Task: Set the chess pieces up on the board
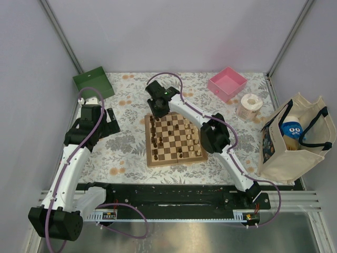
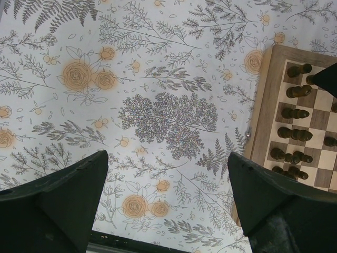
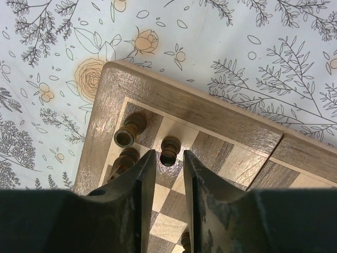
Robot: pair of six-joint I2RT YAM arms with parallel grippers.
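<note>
The board [image 1: 176, 159] lies mid-table with dark pieces [image 1: 154, 134] along its left side and a few pale pieces [image 1: 190, 138] towards its right. My right gripper [image 1: 157, 112] hangs over the board's far left corner. In the right wrist view its jaws [image 3: 168, 158] stand slightly apart on either side of the top of a dark piece [image 3: 170, 146] that stands on a light square, with a small gap on each side. A dark rook [image 3: 129, 133] stands on the corner square. My left gripper [image 1: 108, 126] is wide open and empty [image 2: 168, 174] over the cloth, left of the board [image 2: 263, 105].
A green box [image 1: 93, 81] stands at the back left and a pink box [image 1: 227, 83] at the back right. A paper roll [image 1: 249, 106] and a cream tote bag [image 1: 295, 139] stand to the right of the board. A floral cloth covers the table.
</note>
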